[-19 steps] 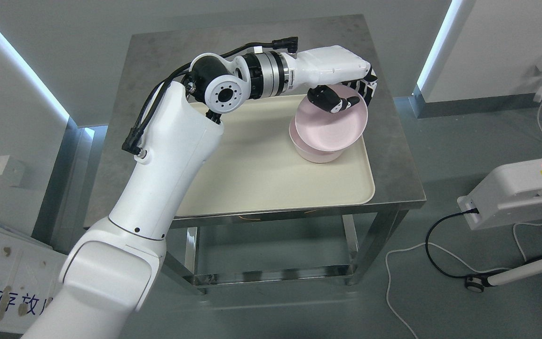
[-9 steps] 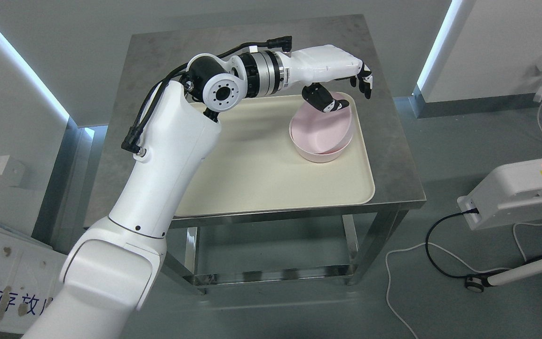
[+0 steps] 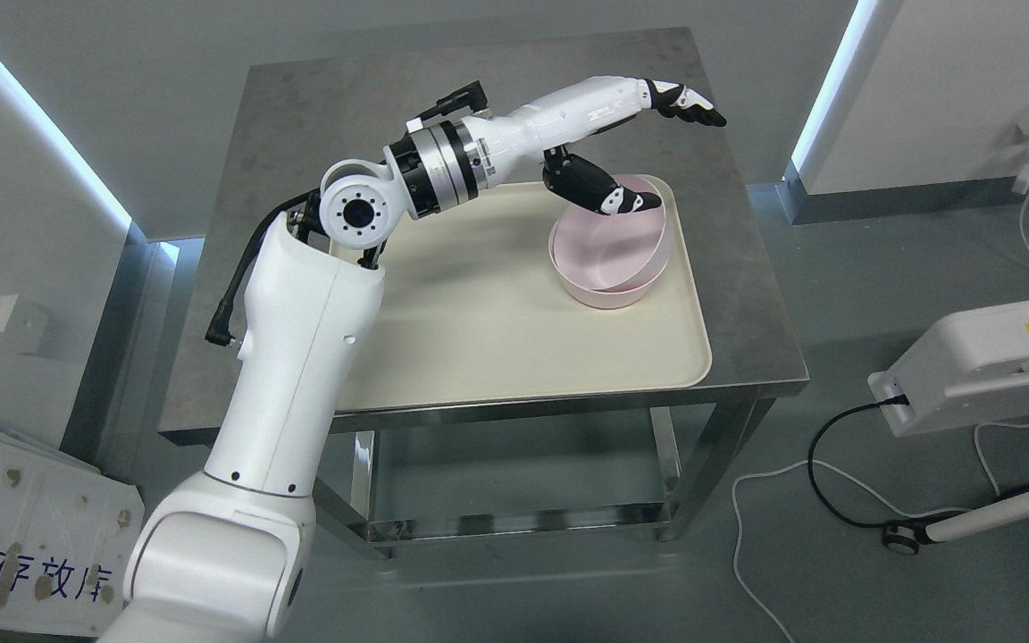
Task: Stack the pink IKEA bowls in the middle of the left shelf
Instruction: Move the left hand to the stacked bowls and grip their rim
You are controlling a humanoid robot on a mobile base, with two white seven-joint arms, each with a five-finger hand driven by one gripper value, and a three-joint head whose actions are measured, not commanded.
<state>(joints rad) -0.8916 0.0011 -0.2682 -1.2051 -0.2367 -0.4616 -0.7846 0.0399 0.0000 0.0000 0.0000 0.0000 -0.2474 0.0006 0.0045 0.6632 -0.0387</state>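
The left arm (image 3: 300, 357) is reaching up from the lower left of the head view and bending across a steel worktop (image 3: 747, 295) toward two o'clock. The left hand (image 3: 631, 134) is hovering above the far right part of the worktop with its fingers (image 3: 693, 103) stretched out flat and released, grasping nothing. The thumb (image 3: 604, 189) is angling downward and is showing in front of the far rim of the bowls; whether it is touching that rim cannot be told.

The pink bowls (image 3: 608, 259) are sitting nested one inside the other, the inner one slightly tilted so that its rim is showing offset from the outer rim. They are resting on a cream tray (image 3: 497, 330), in the tray's corner at about one o'clock, close to its far and right edges. The tray is lying flat on the worktop and is covering most of its near half, with bare steel showing at twelve o'clock and along three o'clock.

On the floor at four o'clock a white machine (image 3: 979, 357) is standing with a black cable (image 3: 836, 446) plugged into it. At eight o'clock a white panel (image 3: 23, 527) with blue printed characters is leaning.
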